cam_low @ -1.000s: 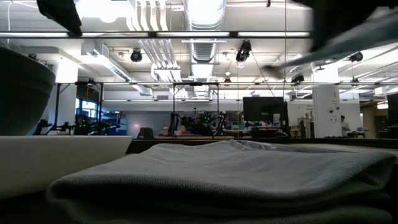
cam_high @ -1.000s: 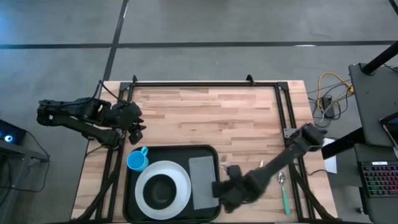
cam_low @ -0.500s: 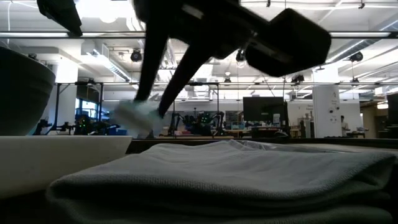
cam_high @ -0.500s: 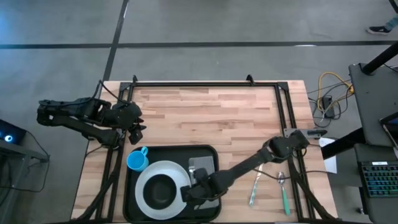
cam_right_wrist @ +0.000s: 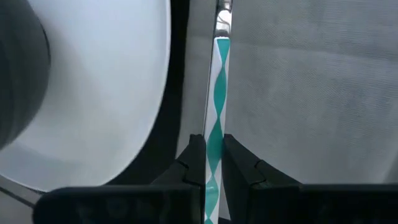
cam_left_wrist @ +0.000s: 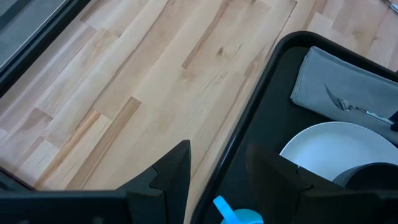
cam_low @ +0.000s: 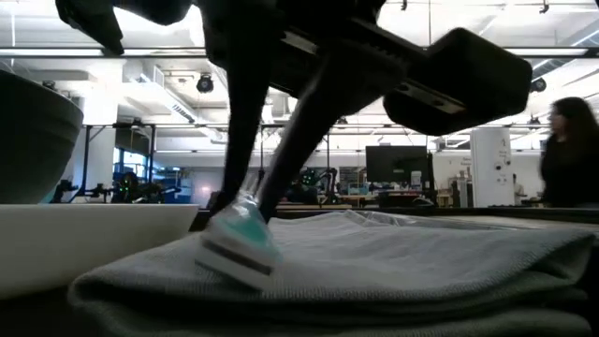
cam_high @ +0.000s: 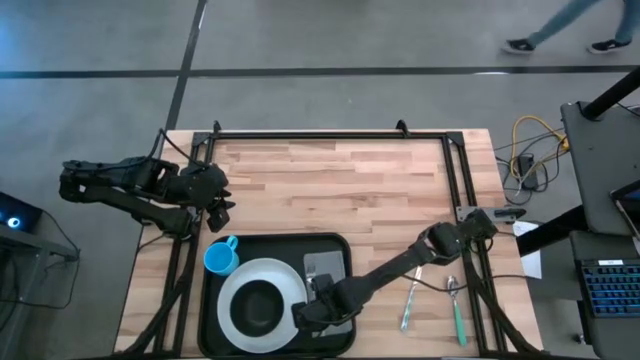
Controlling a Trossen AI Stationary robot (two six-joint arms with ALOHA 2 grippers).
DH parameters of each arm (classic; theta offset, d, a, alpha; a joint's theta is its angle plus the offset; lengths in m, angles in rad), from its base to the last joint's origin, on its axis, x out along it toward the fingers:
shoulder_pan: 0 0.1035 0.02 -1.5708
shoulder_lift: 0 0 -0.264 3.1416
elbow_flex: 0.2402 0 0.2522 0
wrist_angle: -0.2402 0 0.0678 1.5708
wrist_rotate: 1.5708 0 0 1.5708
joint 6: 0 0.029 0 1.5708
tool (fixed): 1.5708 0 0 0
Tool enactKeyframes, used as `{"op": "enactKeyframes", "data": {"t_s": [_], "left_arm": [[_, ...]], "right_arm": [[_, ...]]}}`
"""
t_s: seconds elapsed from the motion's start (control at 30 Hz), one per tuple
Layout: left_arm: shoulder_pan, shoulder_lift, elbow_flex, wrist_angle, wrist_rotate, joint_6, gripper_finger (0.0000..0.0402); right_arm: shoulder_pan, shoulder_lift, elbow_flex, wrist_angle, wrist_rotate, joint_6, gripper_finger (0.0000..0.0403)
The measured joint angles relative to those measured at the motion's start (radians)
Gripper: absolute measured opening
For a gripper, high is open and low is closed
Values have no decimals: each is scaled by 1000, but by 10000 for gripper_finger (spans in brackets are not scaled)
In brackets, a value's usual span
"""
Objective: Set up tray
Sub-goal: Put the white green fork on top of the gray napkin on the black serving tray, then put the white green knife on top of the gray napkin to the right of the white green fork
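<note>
The black tray (cam_high: 215, 318) carries a white plate (cam_high: 285, 285) with a dark bowl (cam_high: 258, 308), a grey napkin (cam_high: 330, 268) and a blue cup (cam_high: 220, 257). My right gripper (cam_high: 312, 308) is low over the napkin's plate-side edge, shut on a fork with a teal-and-white handle (cam_right_wrist: 216, 93). The fork's metal head (cam_left_wrist: 341, 104) lies on the napkin (cam_left_wrist: 348, 81). My left gripper (cam_high: 222, 213) waits open just beyond the tray's far left corner; its fingers (cam_left_wrist: 177, 168) hold nothing. My right gripper pinches the fork's teal-and-white handle (cam_right_wrist: 214, 134) between its two fingers (cam_right_wrist: 193, 155), slanting down from the table's right side. The handle's free end (cam_low: 234, 251) sticks out past the fingers and sits on or just above the napkin (cam_low: 393, 257). The fork runs along the napkin's plate-side edge.
To the right of the tray, on the wooden table (cam_high: 330, 190), lie another metal utensil (cam_high: 410, 298) and a green-handled spoon (cam_high: 457, 312). The far half of the table is bare wood. A person walks past on the floor beyond the table (cam_high: 570, 25).
My right gripper has travelled from the tray's right edge leftward over the napkin, carrying the fork. It has then sunk, so the handle end, about half a second ago well above the napkin, is now down at the cloth.
</note>
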Motion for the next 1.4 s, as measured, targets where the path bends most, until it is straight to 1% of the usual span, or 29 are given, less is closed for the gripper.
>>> {"op": "enactKeyframes", "data": {"t_s": [0.13, 0.27, 0.37, 0.6, 0.77, 0.93, 1.07, 1.13, 1.2, 1.3, 1.4], "left_arm": [[0, 0, 0, 0, 0, 0, 137], [0, 0, 0, 0, 0, 0, 137], [0, 0, 0, 0, 0, 0, 137], [0, 0, 0, 0, 0, 0, 137], [0, 0, 0, 0, 1, 0, 137], [0, 0, 0, 0, 1, 0, 137], [0, 0, 0, 1, 1, 0, 137], [0, 0, 0, 0, 1, 0, 137], [0, 0, 0, 0, 3, 0, 137], [0, 0, 0, 0, 3, 0, 137], [0, 0, 0, 0, 3, 8, 137]], "right_arm": [[-3, 0, -20, -21, -2, 7, 23], [-13, 0, -33, -13, -2, 23, 47], [-24, 0, -33, 10, -1, -7, 67], [-30, -1, -33, 2, 0, -34, 88], [-14, -5, -10, -94, -25, -38, 106], [25, -16, 64, -222, -25, -36, 127], [51, -18, 124, -282, -19, -18, 141], [68, -19, 143, -323, -18, 23, 145], [91, -20, 152, -387, -26, 101, 146], [139, -20, 140, -480, -80, 246, 146], [188, -20, 108, -520, -143, 398, 146]]}}
